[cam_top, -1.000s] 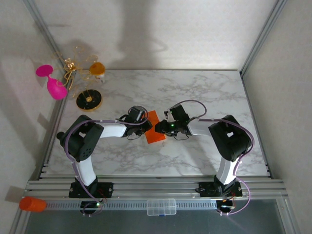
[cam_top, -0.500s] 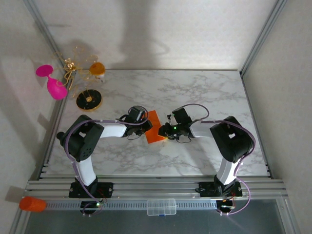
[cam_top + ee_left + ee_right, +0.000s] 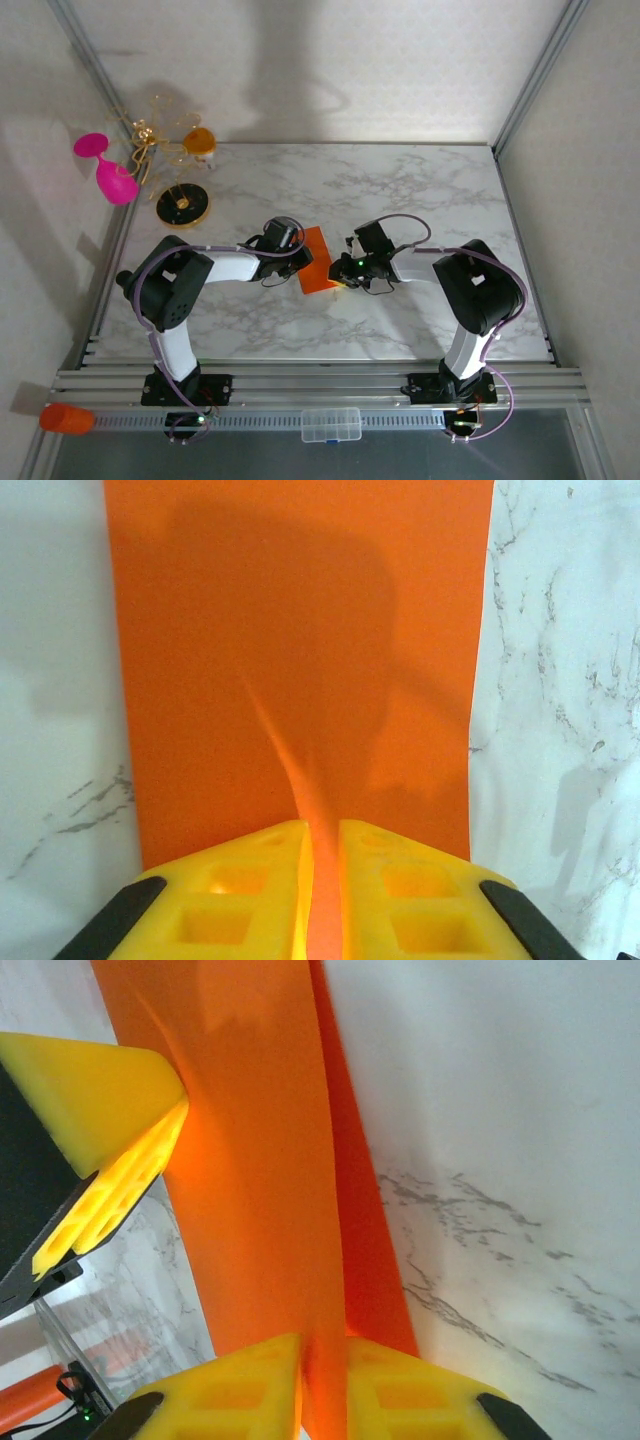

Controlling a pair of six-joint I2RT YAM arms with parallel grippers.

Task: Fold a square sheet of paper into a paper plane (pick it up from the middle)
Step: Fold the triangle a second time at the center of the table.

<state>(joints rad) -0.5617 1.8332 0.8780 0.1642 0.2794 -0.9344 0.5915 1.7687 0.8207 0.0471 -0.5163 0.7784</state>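
One marble table [image 3: 430, 195] w/ orange paper [image 3: 317, 258] — grey walls [image 3: 380, 70].

Soft, even light with diffuse shadows

A broad grey shadow is cast across the thin bright orange paper sheet [image 3: 300, 630] in the left wrist view; the yellow foam finger pads [image 3: 230, 895] are rendered slightly blurred, and the white-grey marble tabletop [image 3: 420, 190] is evenly lit.
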